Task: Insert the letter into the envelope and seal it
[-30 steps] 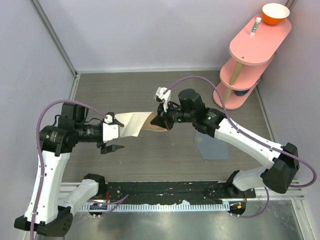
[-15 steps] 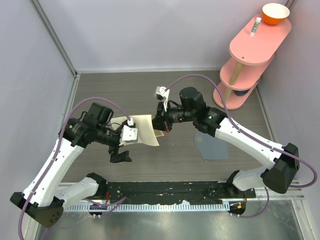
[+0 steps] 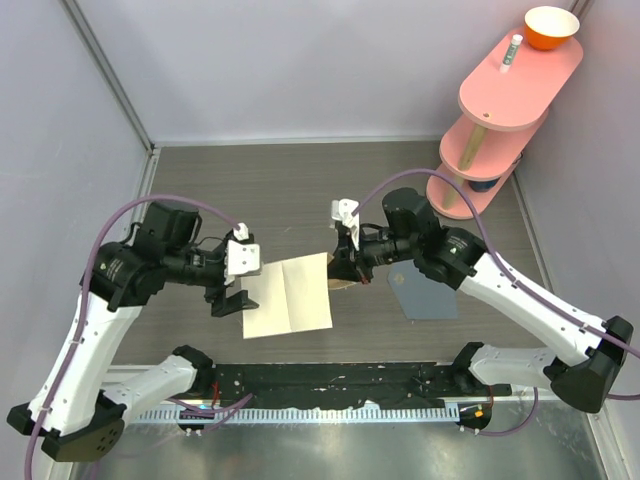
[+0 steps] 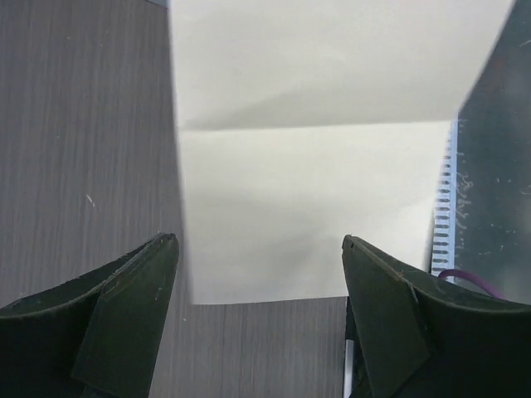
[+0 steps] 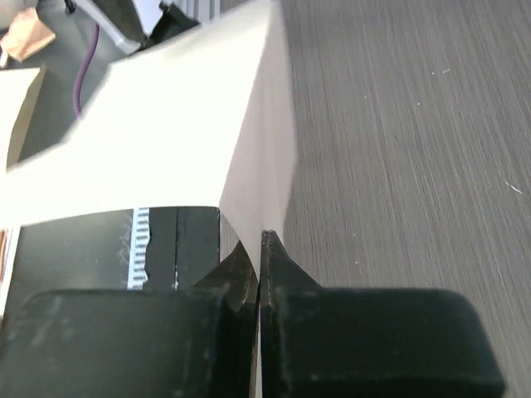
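The right end effector point(image 3: 345, 272) is clenching one edge of the letter point(image 3: 288, 296), its jaws pressing tight together on the paper. The letter is spreading out from that grip toward the left arm as an open cream sheet. One fold crease is running across its middle. It is hanging above the desk point(image 3: 250, 190) rather than lying on it, and in the wrist views it is overlapping the dark rail at the near edge.

The left end effector point(image 3: 232, 300) is hovering released, just beside the letter's left edge. Its fingers point(image 4: 124, 315) are standing wide apart and are gripping nothing. The left wrist view is showing the sheet ahead of the fingertips, not between them.

The envelope point(image 3: 428, 297) is lying flat on the desk to the right of the letter, apart from it. It is sitting partly under the right arm, and neither end effector is touching it.

A pink shelf point(image 3: 505, 95) is standing at the far right corner, carrying an orange bowl point(image 3: 551, 27) on top.
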You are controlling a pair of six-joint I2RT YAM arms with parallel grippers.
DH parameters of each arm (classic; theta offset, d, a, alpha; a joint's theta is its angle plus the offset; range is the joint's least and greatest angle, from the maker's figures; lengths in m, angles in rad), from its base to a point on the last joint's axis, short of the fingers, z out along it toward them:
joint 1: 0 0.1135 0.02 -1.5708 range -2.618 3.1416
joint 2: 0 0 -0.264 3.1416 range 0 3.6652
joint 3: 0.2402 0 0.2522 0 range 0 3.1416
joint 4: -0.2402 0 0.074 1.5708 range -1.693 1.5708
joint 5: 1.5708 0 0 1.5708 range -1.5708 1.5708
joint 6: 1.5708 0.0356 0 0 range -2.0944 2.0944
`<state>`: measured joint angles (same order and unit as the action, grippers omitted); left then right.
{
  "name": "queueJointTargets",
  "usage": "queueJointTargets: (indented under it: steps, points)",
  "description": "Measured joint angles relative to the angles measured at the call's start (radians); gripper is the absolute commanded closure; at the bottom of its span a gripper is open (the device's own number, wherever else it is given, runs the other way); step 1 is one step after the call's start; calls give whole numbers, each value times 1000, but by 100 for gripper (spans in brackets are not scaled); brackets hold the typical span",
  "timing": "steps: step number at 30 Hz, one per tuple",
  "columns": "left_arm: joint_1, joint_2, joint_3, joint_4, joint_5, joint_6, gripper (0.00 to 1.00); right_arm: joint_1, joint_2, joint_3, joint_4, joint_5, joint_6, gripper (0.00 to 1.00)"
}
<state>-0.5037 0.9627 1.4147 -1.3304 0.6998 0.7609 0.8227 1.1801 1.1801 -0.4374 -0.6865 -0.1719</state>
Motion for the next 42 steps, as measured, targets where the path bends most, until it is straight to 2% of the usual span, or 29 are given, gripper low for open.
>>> queueJointTargets:
  steps: [8, 12, 18, 21, 22, 24, 26, 29, 35, 42]
  points:
    - [0, 16, 16, 19, -26, -27, 12, 5, -30, -22, -51, -31, -105, 99]
    - [0, 35, -32, 70, 4, -48, 16, 20, -30, -22, -60, -33, -135, 99]
    - [0, 74, -87, 97, 45, -74, 48, 28, -27, -9, -64, -39, -145, 99]
    - [0, 63, -126, 126, 56, -84, 74, 31, -26, 0, -59, -42, -135, 98]
    - [0, 57, -136, 132, 61, -85, 88, 34, -23, 5, -57, -43, -129, 94]
    - [0, 48, -143, 138, 70, -88, 100, 37, -17, 14, -55, -46, -109, 70]
    - [0, 41, -143, 145, 74, -93, 100, 40, -11, 22, -59, -44, -90, 46]
    - [0, 36, -144, 148, 76, -96, 100, 40, -8, 30, -67, -31, -40, 30]
    - [0, 35, -176, 145, 51, -88, 100, 40, -27, 60, -159, 39, 22, 21]
    - [0, 60, -188, 148, 8, -81, 100, 40, -80, 221, -350, 159, -57, 20]
